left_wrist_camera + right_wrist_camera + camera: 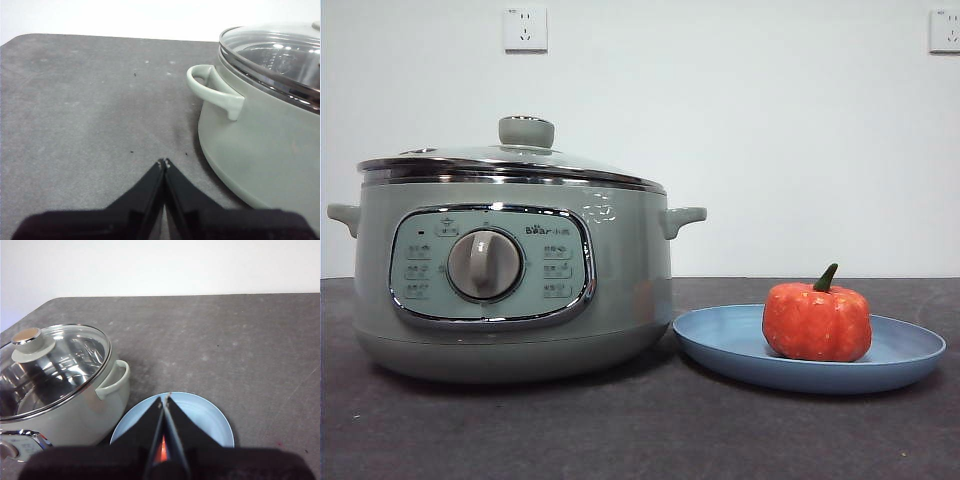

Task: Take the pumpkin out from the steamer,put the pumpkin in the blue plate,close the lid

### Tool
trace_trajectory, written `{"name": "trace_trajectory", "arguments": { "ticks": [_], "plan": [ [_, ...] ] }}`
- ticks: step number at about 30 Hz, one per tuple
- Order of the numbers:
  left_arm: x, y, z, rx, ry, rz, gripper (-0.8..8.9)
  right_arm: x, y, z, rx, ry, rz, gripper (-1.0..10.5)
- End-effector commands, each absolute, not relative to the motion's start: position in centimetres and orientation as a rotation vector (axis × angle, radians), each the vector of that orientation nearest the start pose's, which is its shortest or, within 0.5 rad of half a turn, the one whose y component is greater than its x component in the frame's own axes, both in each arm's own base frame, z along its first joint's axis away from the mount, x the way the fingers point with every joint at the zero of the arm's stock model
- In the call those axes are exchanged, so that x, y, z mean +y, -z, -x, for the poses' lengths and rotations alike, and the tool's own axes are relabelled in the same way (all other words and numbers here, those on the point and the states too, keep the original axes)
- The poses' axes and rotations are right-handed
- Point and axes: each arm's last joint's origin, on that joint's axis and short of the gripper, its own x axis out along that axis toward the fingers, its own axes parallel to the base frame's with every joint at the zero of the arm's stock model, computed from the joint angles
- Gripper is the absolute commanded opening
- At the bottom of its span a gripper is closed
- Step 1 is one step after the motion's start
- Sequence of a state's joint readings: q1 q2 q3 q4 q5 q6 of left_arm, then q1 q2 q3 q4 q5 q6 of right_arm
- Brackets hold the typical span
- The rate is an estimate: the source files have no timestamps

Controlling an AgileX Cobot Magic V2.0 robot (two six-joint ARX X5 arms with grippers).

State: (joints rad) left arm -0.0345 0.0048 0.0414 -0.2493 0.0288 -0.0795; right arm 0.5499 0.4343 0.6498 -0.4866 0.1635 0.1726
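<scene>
We count one pumpkin (817,322), sitting upright on the one blue plate (730,345) at the lower right of the front view. One steamer (510,290) fills the left half, just beside the plate, with its one lid (515,160) seated on the rim. Two wall sockets (525,29) sit along the top edge. The left gripper (163,162) has its jaws pressed together, holding nothing, over the grey table (85,100). The right gripper (164,398) is likewise closed and empty, above the plate
</scene>
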Motion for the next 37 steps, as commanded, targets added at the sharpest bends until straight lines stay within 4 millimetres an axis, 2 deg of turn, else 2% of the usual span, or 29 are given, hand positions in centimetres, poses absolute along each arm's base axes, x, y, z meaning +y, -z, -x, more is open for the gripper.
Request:
{"name": "trace_trajectory", "arguments": {
  "ticks": [1, 4, 7, 10, 13, 18, 22, 32, 37],
  "plan": [
    [-0.4, -14.9, -9.3, 0.239, 0.048, 0.085, -0.03, 4.8, -29.8, -8.8, 0.290, -0.360, -0.083, -0.2],
    [-0.4, -14.9, -9.3, 0.239, 0.048, 0.085, -0.03, 4.8, -29.8, -8.8, 0.292, -0.360, -0.081, -0.2],
    [-0.4, -14.9, -9.3, 0.239, 0.048, 0.085, -0.03, 4.7, -29.6, -8.8, 0.279, -0.354, 0.080, -0.2],
    [-0.4, -14.9, -9.3, 0.239, 0.049, 0.085, -0.03, 4.2, -28.8, -8.5, 0.263, -0.311, 0.133, -0.2],
    [-0.4, -14.9, -9.3, 0.239, 0.048, 0.085, -0.03, 3.2, -26.8, -8.5, 0.242, -0.256, 0.133, -0.2],
    [-0.4, -14.9, -9.3, 0.239, 0.049, 0.085, -0.03, 1.9, -21.8, -8.8, 0.166, -0.249, 0.070, -0.2],
    [-0.4, -14.9, -9.3, 0.239, 0.049, 0.085, -0.03, 1.4, -18.8, -8.9, 0.149, -0.230, 0.046, -0.2],
    [-0.4, -14.9, -9.3, 0.239, 0.049, 0.085, -0.03, 1.3, -15.1, -9.2, 0.214, -0.214, 0.015, -0.2],
    [-0.4, -14.9, -9.3, 0.239, 0.049, 0.085, -0.03, 1.3, -15.1, -9.3, 0.210, -0.212, 0.006, -0.2]
  ]
}}
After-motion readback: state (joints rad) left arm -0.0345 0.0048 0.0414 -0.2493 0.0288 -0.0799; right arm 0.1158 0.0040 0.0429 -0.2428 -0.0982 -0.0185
